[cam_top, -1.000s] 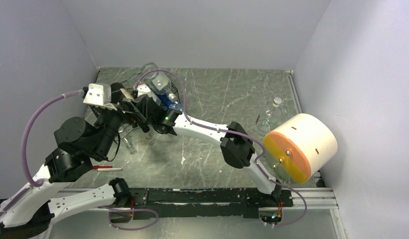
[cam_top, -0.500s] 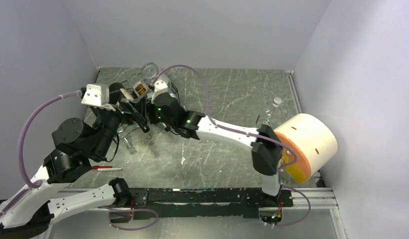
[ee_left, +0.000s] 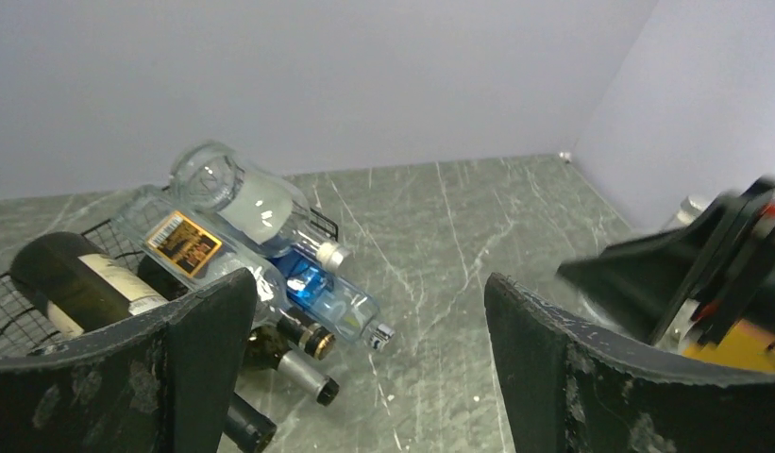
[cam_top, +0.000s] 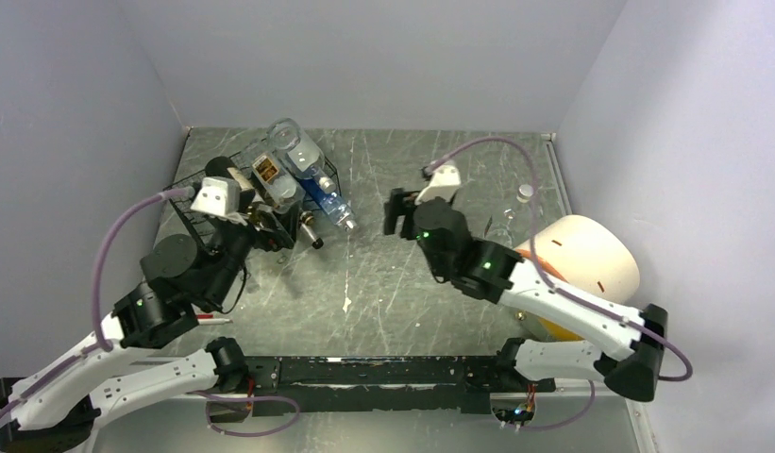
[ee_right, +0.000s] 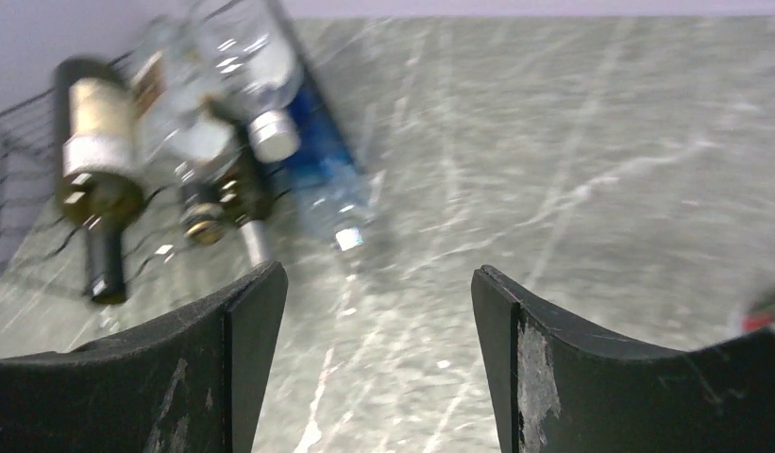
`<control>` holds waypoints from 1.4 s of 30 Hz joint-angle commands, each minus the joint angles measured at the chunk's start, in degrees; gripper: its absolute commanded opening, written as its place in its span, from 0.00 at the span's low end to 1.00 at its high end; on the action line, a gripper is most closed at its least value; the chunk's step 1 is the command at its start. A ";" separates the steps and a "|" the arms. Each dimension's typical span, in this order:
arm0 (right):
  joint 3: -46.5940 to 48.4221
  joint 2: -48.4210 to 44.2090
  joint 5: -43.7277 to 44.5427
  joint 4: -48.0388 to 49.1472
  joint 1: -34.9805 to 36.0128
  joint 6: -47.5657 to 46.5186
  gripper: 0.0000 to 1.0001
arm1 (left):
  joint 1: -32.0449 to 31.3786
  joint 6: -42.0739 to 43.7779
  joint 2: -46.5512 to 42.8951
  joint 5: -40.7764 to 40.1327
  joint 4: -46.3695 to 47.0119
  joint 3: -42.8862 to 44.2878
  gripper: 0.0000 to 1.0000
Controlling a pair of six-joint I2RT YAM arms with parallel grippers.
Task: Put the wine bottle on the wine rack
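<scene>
The black wire wine rack (cam_top: 187,191) stands at the far left of the table. Several bottles lie on it, necks toward the arms: a dark wine bottle (ee_left: 76,278) with a pale label, a clear bottle (ee_left: 190,247) with an orange label, a big clear bottle (ee_left: 246,193) and a blue-tinted bottle (cam_top: 319,192) on the right side. The blue bottle also shows in the left wrist view (ee_left: 327,300) and, blurred, in the right wrist view (ee_right: 322,175). My left gripper (cam_top: 270,228) is open and empty just in front of the bottle necks. My right gripper (cam_top: 395,209) is open and empty over bare table, right of the rack.
A large cream cylinder with an orange end (cam_top: 577,269) lies at the right, beside my right arm. A small clear bottle with a white cap (cam_top: 524,193) stands behind it. The grey walls close in at the back and on both sides.
My right gripper, at the rack with the blue bottle one second ago, has let go and swung right. The blue bottle stays on the rack. My left arm drew back slightly.
</scene>
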 commanded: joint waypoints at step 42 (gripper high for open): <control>-4.33 -1.70 -14.59 -6.12 -47.94 -5.71 0.11 | 0.10 -4.97 9.65 3.84 5.74 -1.49 0.94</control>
